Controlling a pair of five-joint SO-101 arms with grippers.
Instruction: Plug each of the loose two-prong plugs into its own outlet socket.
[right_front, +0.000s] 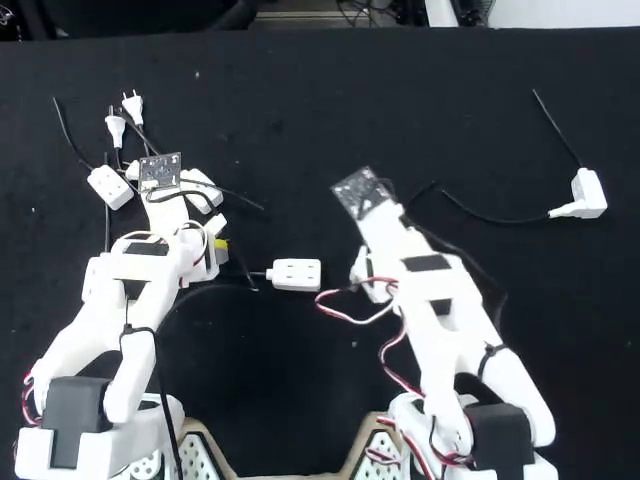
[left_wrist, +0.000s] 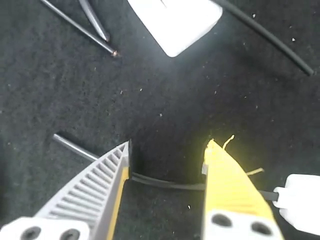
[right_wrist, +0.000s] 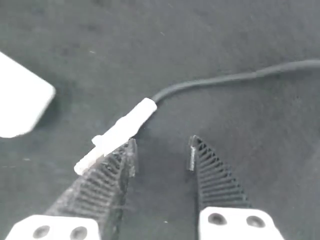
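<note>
The right pincer (right_wrist: 161, 141) is held apart above the black, felt-like table (right_front: 300, 120). A slim white plug (right_wrist: 120, 131) is seen just beside one ribbed finger (right_wrist: 107, 185) and should be centred between the jaws before they are closed. The left pincer (left_wrist: 168, 144), also apart at the far left, is set astride a thin black cable (left_wrist: 165, 182). A smooth white socket block (left_wrist: 175, 20) is found near it.

Both arms are white moulded shells with black servo blocks at the joints. The left arm (right_front: 125, 300) has a thin black cable (right_front: 155, 385) running down its side. The right arm (right_front: 445, 310) trails looping red, white and black wires (right_front: 350, 300). Of the left fingers (left_wrist: 232, 185), one is ribbed grey and the other yellow-faced. The right fingers (right_wrist: 215, 180) are dark and ribbed, on white mounts with paired screw holes.
</note>
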